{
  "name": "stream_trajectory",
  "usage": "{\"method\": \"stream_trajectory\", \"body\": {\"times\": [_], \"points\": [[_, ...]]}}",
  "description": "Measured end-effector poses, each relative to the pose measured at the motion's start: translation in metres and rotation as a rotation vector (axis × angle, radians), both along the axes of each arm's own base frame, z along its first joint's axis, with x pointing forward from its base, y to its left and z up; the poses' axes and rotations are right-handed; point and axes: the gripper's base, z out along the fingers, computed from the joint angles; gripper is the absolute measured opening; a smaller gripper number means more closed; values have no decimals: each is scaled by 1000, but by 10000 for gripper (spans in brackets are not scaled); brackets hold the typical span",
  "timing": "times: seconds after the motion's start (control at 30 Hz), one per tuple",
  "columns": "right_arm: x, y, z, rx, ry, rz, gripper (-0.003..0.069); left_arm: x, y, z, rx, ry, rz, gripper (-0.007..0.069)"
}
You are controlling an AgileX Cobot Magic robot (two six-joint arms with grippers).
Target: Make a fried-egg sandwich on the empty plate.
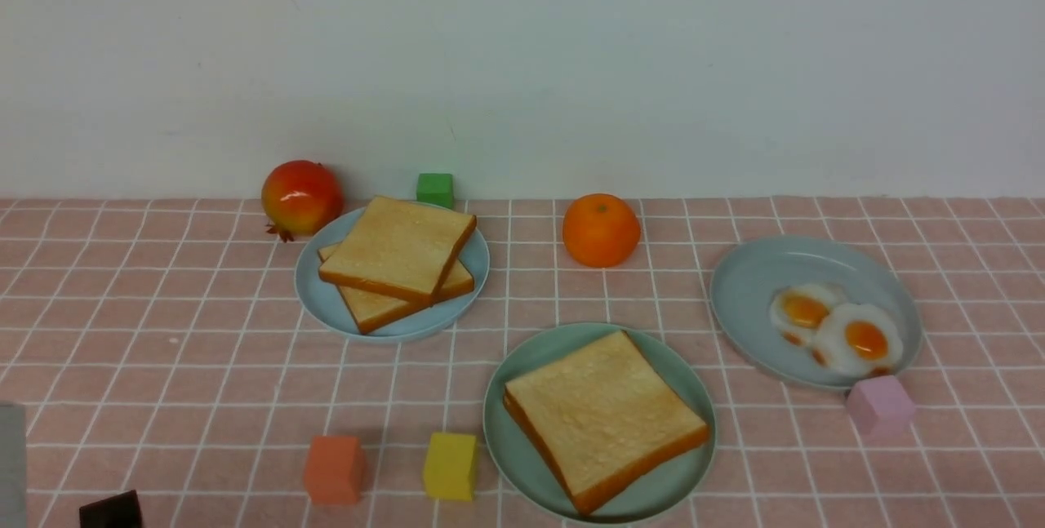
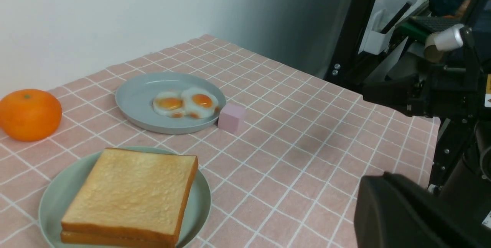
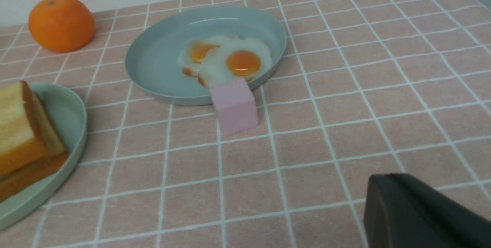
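Reading from the desk (image 1: 147,332) down, we find wide bare cloth at near right and far left for arm travel. The mint plate (image 1: 522,365) sits near centre carrying two stacked toasts, so we judge the base layer laid. Two spare toasts (image 1: 397,249) stack on the blue plate (image 1: 326,308) at far left. Two eggs (image 1: 857,339) overlap on the grey plate (image 1: 751,283) at right, crowding its near rim, with a pink cube (image 1: 878,405) touching that rim, so we would approach from above. Only a dark part of each gripper shows at the wrist views' edges; both are shut.
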Motion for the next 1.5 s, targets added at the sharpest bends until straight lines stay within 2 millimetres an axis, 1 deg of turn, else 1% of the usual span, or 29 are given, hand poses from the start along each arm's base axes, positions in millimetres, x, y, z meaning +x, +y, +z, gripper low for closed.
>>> {"method": "stream_trajectory", "body": {"times": [0.17, 0.37, 0.67, 1.5], "points": [[0, 2, 0, 50, 0, 7, -6, 0, 0, 0, 3, 1, 1, 13], [0, 2, 0, 20, -4, 14, -6, 0, 0, 0, 3, 1, 2, 13], [0, 8, 0, -79, 3, 116, -6, 0, 0, 0, 3, 1, 2, 13], [0, 8, 0, -97, 4, 122, 1, 0, 0, -1, 6, 3, 3, 31]]}}
